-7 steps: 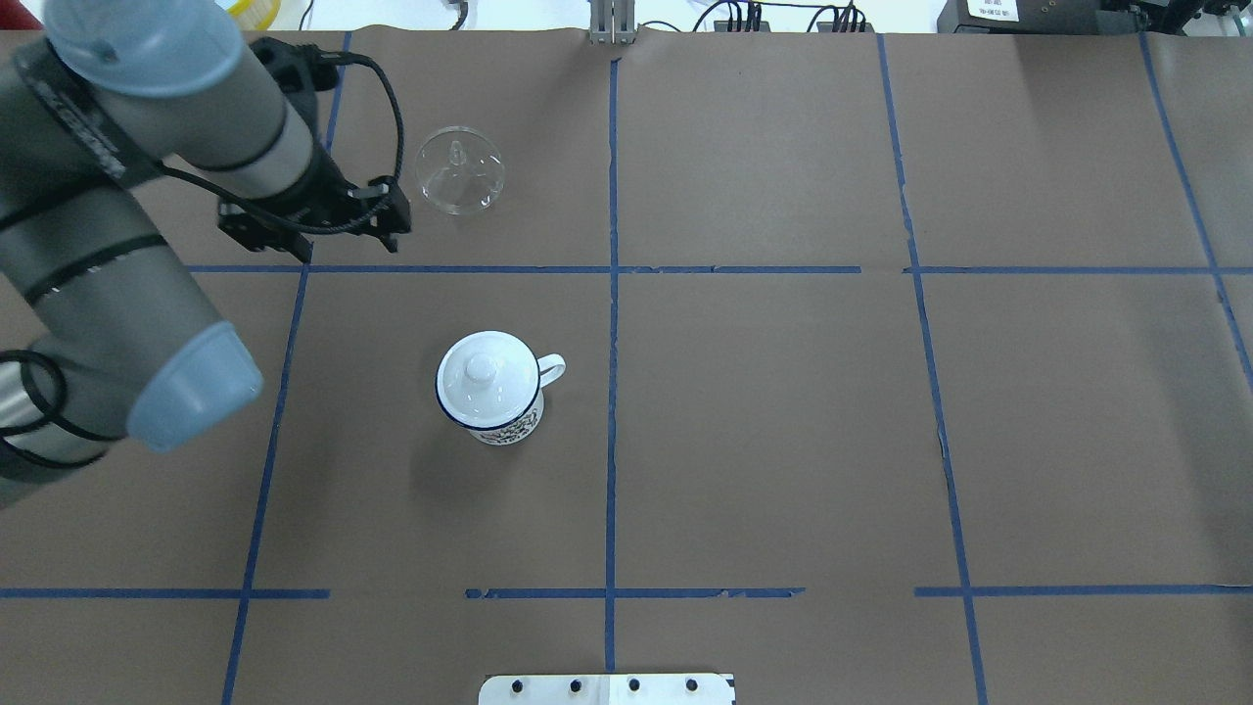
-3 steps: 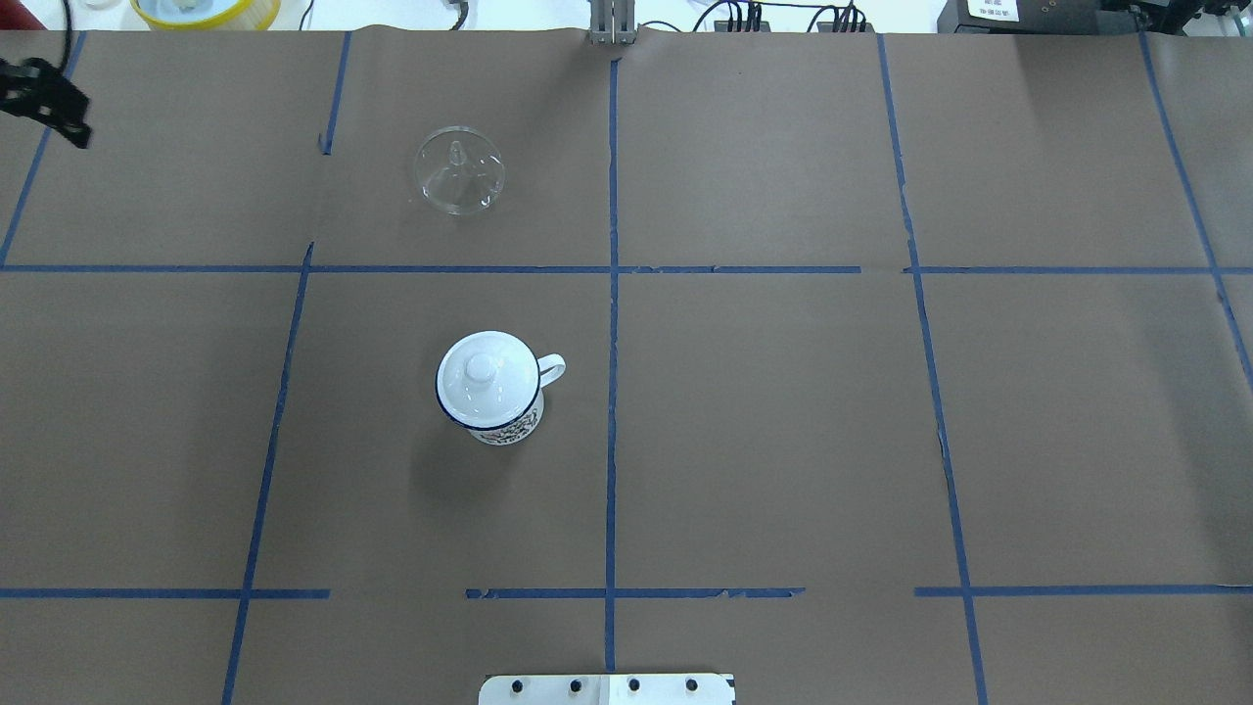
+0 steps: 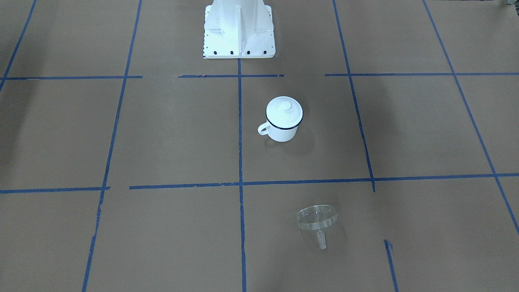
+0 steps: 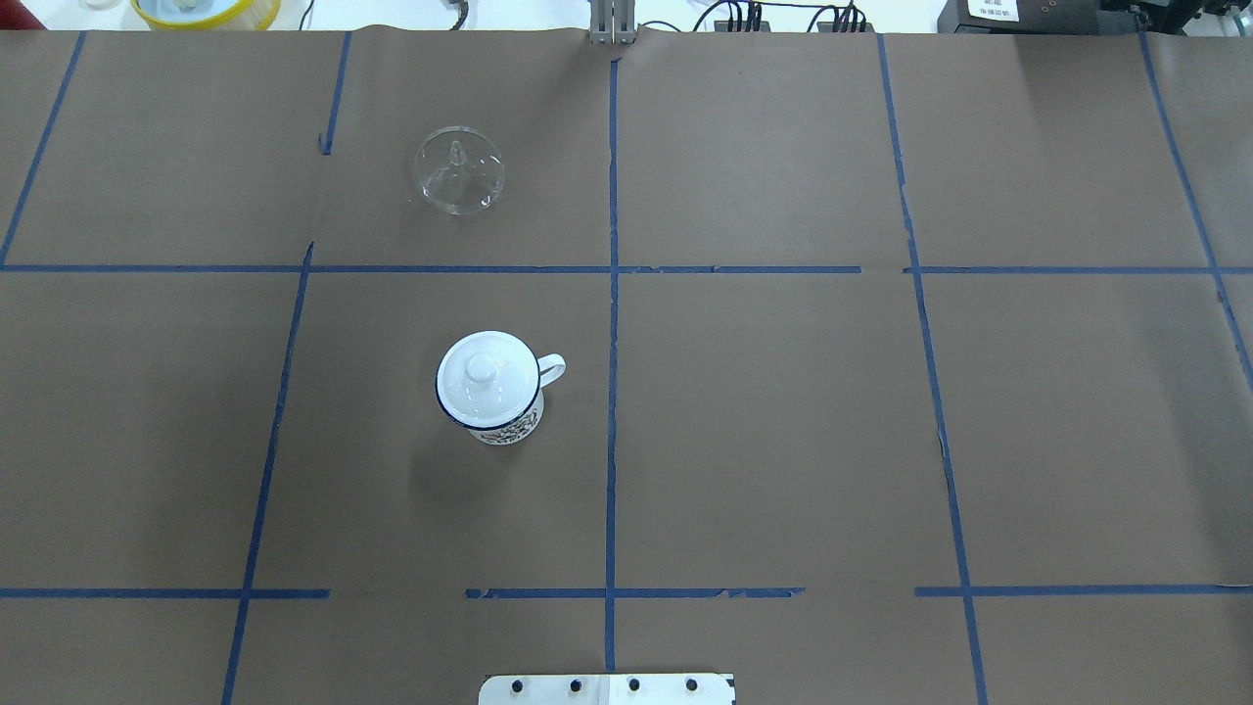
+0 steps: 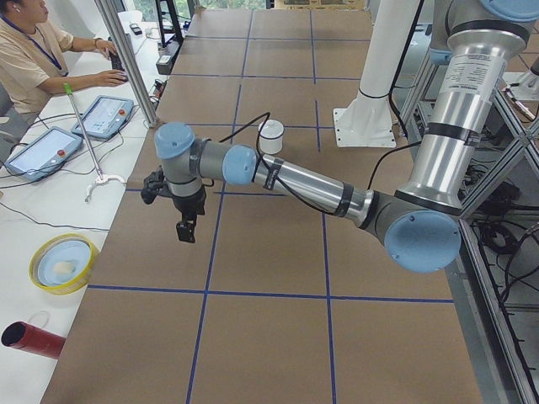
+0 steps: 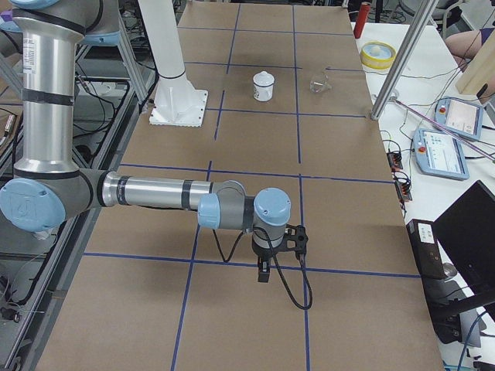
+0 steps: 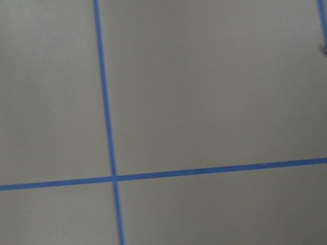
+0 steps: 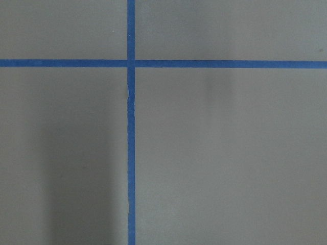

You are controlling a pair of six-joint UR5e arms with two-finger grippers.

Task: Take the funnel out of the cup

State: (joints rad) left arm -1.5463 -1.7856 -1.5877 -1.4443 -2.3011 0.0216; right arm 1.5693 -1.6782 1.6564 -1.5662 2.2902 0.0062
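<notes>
The clear funnel (image 4: 459,182) lies on the brown paper a little left of centre, toward the table's far edge, apart from the cup; it also shows in the front view (image 3: 317,219) with its spout on the paper. The white cup (image 4: 506,429) with a dark blue rim stands mid-table, a white knobbed lid (image 4: 487,377) on it, and shows in the front view (image 3: 282,133). My left gripper (image 5: 187,227) hangs over the table's left end, far from both. My right gripper (image 6: 264,272) hangs over the right end. The left one is open; I cannot tell whether the right one is open or shut.
The robot's white base (image 3: 239,30) stands at the table's near edge. A yellow-rimmed bowl (image 5: 63,263), a red cylinder (image 5: 29,339) and control tablets (image 5: 105,116) lie on the side table beyond the far edge, where an operator sits. Both wrist views show only paper and blue tape.
My left arm has pulled back from beside the funnel to the left and out of the overhead view. The funnel and the cup have not moved.
</notes>
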